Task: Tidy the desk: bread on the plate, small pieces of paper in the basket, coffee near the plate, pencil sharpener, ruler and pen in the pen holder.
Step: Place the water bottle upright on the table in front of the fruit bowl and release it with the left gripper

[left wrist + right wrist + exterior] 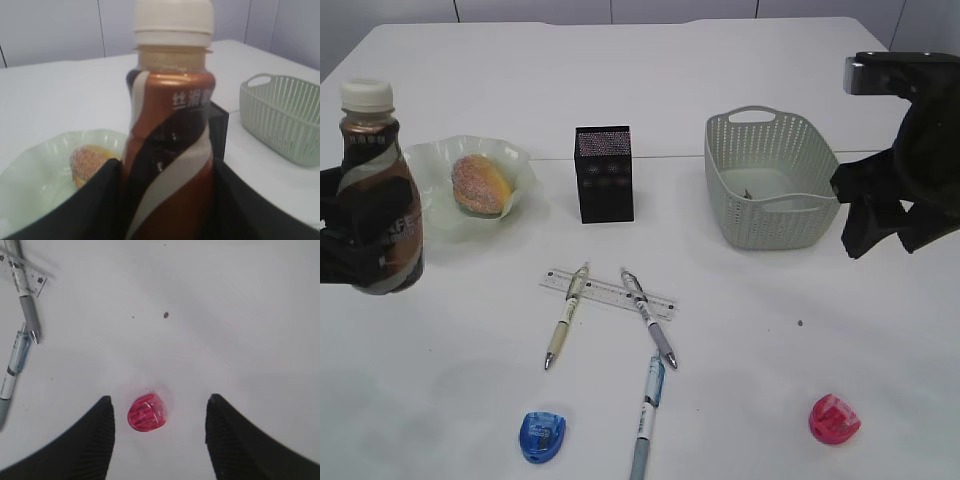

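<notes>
Bread point(480, 185) fully visible only in exterior view.

Left tool point(360, 240) grips coffee point(377, 190) beside plate point(425, 160) w/ bread point(480, 184); right tool point(870, 215) near basket point(770, 180).

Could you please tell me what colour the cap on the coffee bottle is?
The cap on the coffee bottle is white, clearest in the left wrist view.

The bottle point(378, 190) stood at the far left, beside the plate point(515, 160) holding the bread point(480, 184). The pen holder point(604, 173) sat right of the plate, the basket point(772, 180) further right. Before the holder, two pens point(565, 317) lay across the ruler point(608, 292), a third pen point(646, 415) nearer, a sharpener point(542, 436) on each side.
</notes>
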{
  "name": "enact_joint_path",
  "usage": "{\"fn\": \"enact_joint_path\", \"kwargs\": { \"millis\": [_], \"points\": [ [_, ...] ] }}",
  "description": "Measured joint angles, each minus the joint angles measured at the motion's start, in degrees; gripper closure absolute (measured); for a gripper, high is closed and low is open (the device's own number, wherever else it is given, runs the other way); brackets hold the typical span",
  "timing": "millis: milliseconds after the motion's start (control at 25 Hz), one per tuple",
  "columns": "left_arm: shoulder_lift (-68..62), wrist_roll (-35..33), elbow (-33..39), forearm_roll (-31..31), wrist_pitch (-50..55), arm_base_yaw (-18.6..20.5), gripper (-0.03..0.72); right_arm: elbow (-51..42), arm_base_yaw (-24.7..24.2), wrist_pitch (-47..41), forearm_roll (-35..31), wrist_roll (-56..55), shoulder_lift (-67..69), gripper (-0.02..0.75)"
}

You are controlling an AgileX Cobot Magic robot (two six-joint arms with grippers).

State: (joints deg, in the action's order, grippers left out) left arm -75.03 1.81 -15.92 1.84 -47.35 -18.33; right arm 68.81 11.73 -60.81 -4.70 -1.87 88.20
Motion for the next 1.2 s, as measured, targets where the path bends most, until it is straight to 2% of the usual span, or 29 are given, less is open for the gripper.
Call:
{"fn": "enact_joint_path", "kwargs": {
  "millis": [240,680,1040,1200],
  "points": [
    [-8.5,0.2,0.0,1.1,-14.8,0.0,0.302,0.0,0.0,0.0,3.2,0.2,0.0,0.311],
    [-21.5,0.0,-0.8,2.2,-15.3,0.0,0.302,0.0,0.0,0.7,4.2,0.4,0.0,0.311],
    [-32.1,1.7,-10.5,3.9,-15.6,0.0,0.313,0.0,0.0,1.1,4.7,0.4,0.0,0.311],
    [-36.8,2.2,-12.4,3.9,-15.6,0.0,0.318,0.0,0.0,1.1,5.0,0.4,0.0,0.311]
  ]
}}
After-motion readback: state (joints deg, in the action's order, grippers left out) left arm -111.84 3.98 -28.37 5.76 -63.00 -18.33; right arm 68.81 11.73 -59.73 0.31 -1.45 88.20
